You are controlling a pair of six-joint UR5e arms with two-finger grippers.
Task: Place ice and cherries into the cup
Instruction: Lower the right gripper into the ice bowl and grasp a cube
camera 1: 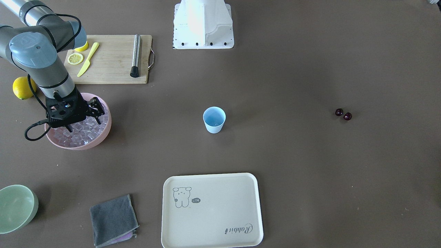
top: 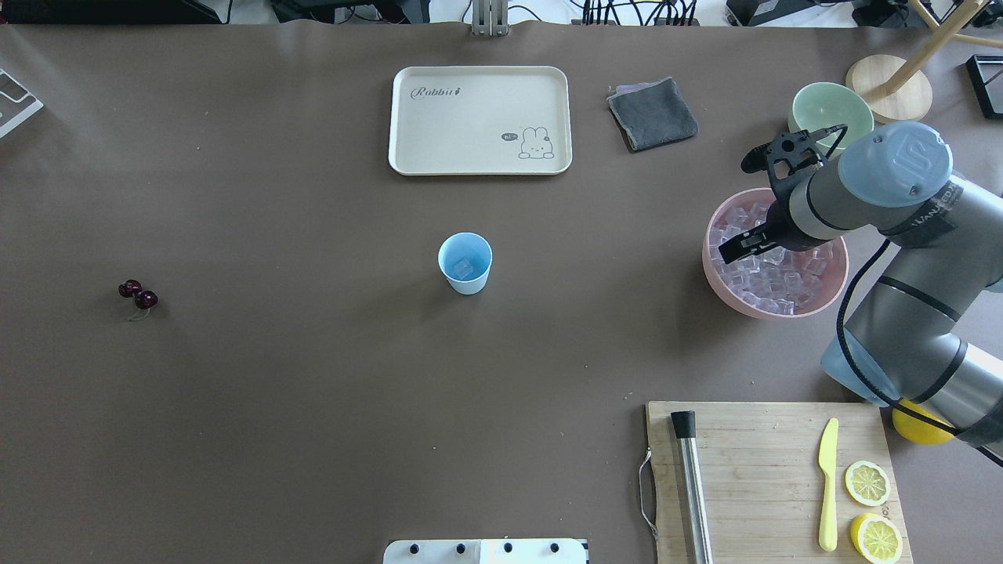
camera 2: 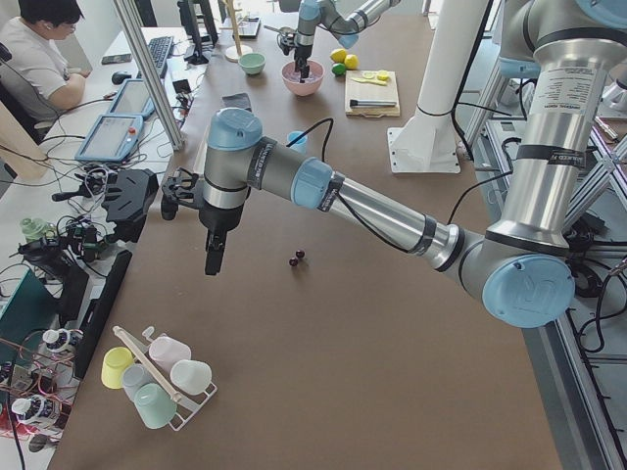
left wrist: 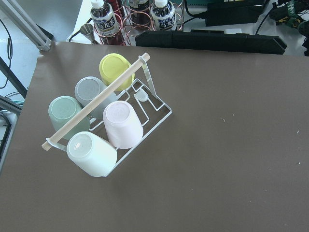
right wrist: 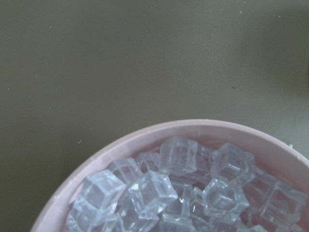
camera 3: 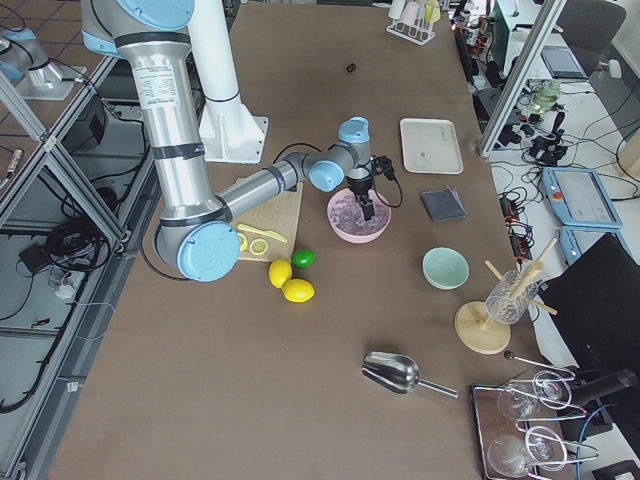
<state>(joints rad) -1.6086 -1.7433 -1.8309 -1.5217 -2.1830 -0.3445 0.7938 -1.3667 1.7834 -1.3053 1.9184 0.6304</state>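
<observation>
Black and splayed wide, the right hand (camera 1: pixel 84 124) hangs low over the ice (camera 1: pixel 82 134) heaped in the pink bowl (camera 1: pixel 82 147), gripping nothing that shows. Those cubes look light, hard and slick; a pinch across two flat faces of a top cube should serve best. Out at the middle of the table (top: pixel 313 392), the cup (top: pixel 465 262) holds one cube, and the cherries (top: pixel 138 294) lie well apart from it. Left hand (camera 2: pixel 214 257): open or closed, cannot tell.

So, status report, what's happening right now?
Right gripper open, low over ice in pink bowl, left gripper aloft, state unclear. Cup seems to hold one cube; cherries on table. Path clear.
</observation>
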